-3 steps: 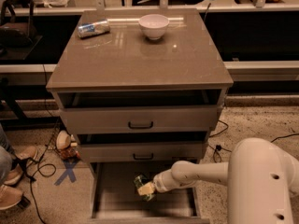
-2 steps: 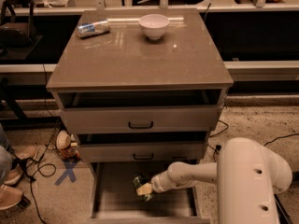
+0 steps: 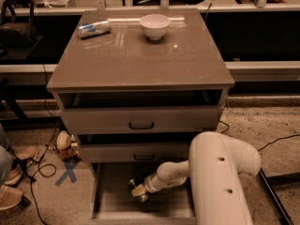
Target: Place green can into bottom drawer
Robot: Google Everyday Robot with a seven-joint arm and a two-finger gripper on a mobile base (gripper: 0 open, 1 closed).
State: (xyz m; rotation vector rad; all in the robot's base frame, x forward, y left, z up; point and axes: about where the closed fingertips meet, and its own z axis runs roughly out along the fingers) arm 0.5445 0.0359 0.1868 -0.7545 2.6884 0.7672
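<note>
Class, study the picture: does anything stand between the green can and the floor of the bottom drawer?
Nothing visible does. The green can is at the tip of the gripper, already inside the open bottom drawer, with only bare floor showing around it.

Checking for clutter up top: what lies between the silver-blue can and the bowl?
Nothing: bare tabletop in the camera view. The gripper is down in the bottom drawer.

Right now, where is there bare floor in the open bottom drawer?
In the grey-brown bottom drawer, the floor is bare between the gripper and the left wall, and along the front edge. The middle is crowded: gripper and mottled green can sit there, the arm crossing the right side.
</note>
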